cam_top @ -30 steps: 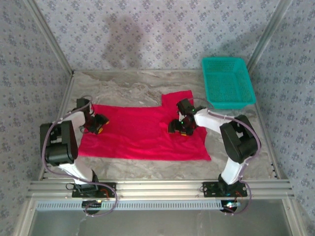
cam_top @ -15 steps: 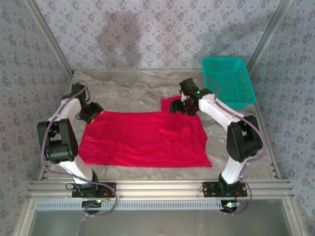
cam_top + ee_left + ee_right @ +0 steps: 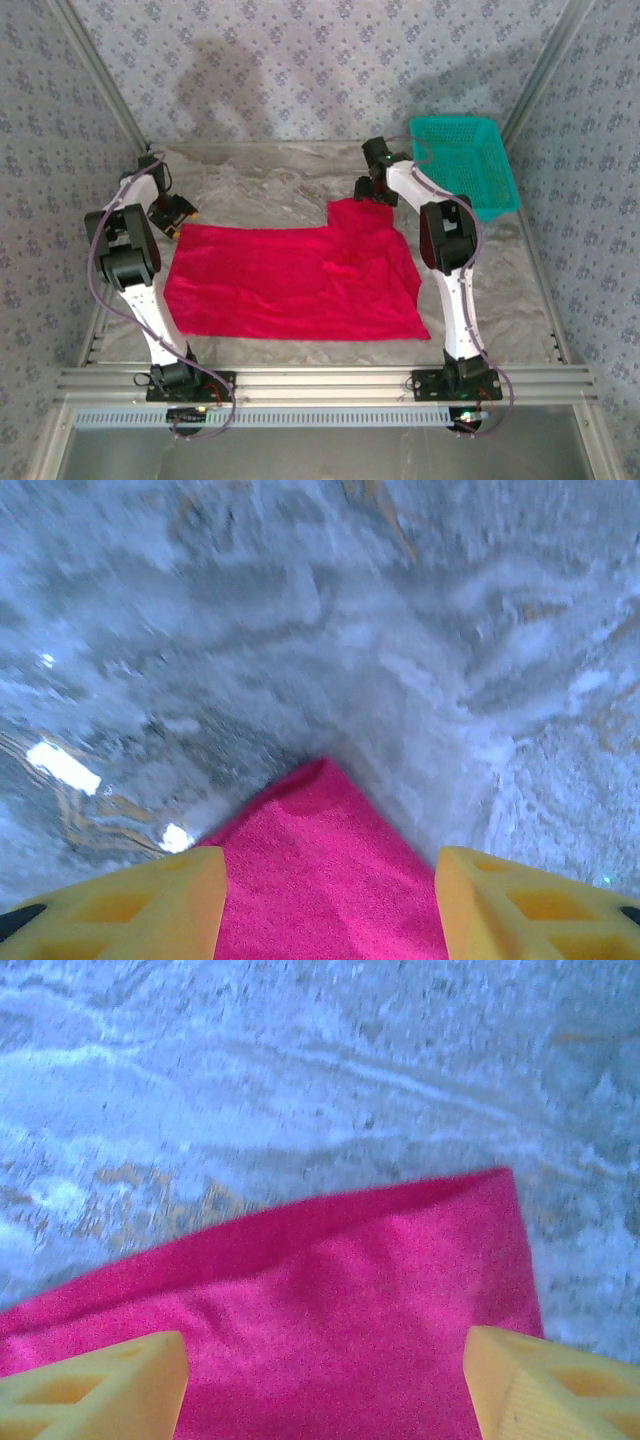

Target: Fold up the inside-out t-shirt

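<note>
Top external view: left gripper (image 3: 172, 212) and right gripper (image 3: 372, 190) hang open-jawed, empty, at the shirt's (image 3: 290, 280) far corners; we judge grasping is in hand; next, pinch both corners.

Matt soft cloth t-shirt (image 3: 290, 280); glossy marbled table (image 3: 260, 175); plastic mesh basket (image 3: 462, 160).

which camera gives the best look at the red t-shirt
The top external view: it takes in the whole t-shirt, spread flat on the table, nearly every edge visible. The left wrist view has one pointed corner of it. The right wrist view has a close stretch of edge and a corner.
</note>
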Available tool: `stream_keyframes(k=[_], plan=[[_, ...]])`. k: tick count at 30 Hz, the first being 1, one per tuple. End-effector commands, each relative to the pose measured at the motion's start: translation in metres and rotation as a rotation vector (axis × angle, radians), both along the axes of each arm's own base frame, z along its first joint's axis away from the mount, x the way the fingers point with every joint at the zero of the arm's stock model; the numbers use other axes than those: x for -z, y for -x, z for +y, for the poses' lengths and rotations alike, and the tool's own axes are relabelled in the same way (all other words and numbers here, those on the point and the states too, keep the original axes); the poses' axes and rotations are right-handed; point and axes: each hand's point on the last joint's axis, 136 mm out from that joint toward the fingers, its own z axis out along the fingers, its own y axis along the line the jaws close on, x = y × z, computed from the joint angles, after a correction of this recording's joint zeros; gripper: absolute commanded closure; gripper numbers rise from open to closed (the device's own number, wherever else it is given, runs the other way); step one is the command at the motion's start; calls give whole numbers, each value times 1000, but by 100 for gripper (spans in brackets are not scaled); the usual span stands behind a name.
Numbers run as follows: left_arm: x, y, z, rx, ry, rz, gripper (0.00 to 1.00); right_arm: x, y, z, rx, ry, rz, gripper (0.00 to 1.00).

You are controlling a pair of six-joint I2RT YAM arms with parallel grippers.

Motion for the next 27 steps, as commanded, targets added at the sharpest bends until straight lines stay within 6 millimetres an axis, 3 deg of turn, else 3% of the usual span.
stream_keyframes(k=[1,11,13,16,18,20,23,27], plan=[[2,2,10,-1,-12,36,44,-3,-4,-14,-13,67,9,24],[23,-17,-1,1,58,34,54,19,-8,-23,-35,83,52,24],[27,-18,-4,5,68,35,61,24,-10,-23,-39,74,56,24],[34,-16,-8,11,81,52,80,32,-9,-21,-49,48,83,29],[36,-14,-8,10,83,57,91,36,-7,-17,-55,29,93,40],[35,-12,-8,10,77,60,100,35,-8,-14,-59,15,88,58],[27,-13,-6,9,64,48,100,23,-10,-9,-73,-1,66,79],[8,-17,-6,8,56,12,100,-7,-17,-5,-95,-22,10,95]])
